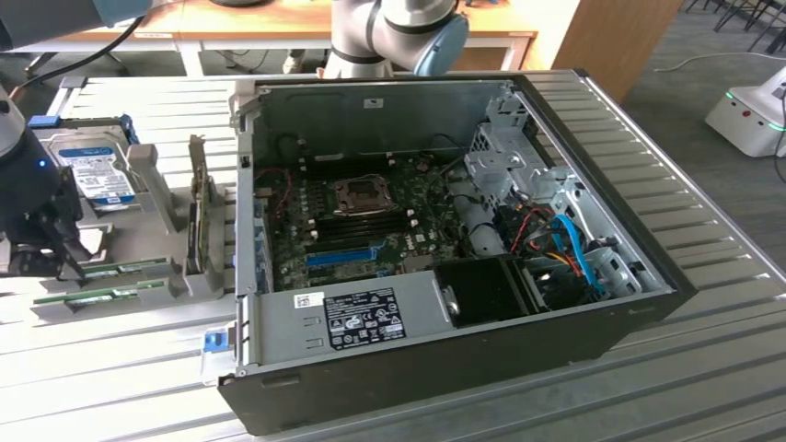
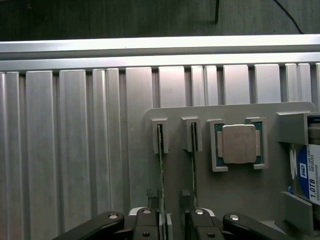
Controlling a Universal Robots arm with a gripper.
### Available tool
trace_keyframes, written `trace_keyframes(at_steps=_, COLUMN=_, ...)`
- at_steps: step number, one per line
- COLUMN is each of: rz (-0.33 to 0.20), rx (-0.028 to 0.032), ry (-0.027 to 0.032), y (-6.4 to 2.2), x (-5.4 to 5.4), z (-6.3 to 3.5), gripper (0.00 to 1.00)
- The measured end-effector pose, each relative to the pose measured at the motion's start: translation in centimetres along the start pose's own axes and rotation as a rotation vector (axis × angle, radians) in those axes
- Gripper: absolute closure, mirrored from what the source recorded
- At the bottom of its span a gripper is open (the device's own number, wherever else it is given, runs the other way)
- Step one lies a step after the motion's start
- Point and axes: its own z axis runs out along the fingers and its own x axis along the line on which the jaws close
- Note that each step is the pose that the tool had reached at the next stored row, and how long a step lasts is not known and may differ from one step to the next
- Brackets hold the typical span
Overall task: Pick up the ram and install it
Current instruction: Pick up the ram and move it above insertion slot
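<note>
Two green ram sticks stand on edge in a grey holder [image 1: 74,308], one [image 1: 117,270] behind the other [image 1: 92,296]. In the wrist view they appear edge-on as thin lines, one [image 2: 161,165] beside the other [image 2: 194,165]. My gripper [image 2: 172,222] hangs just above them at the exterior view's left [image 1: 62,258]. It is open, and its dark fingers [image 2: 145,222] stand apart. The first stick runs along the inner side of one finger. The second passes under the other finger. Both sticks sit in their holder slots.
The open computer case [image 1: 467,350] with its motherboard and blue slot [image 1: 338,256] lies to the exterior view's right. On the holder are a processor [image 2: 239,144], a hard drive [image 1: 98,175] and an upright dark card [image 1: 197,216]. The ribbed metal table [image 2: 75,150] stretches beyond.
</note>
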Motion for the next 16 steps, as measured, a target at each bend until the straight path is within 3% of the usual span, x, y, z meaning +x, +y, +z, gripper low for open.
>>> trace_keyframes(at_steps=4, rz=0.002, rx=0.0, ry=0.0001, y=-0.03, x=0.58, z=-0.02, gripper=0.7)
trace_keyframes(at_steps=16, rz=0.002, rx=0.0001, ry=0.0, y=-0.05, x=0.64, z=0.56, gripper=0.7)
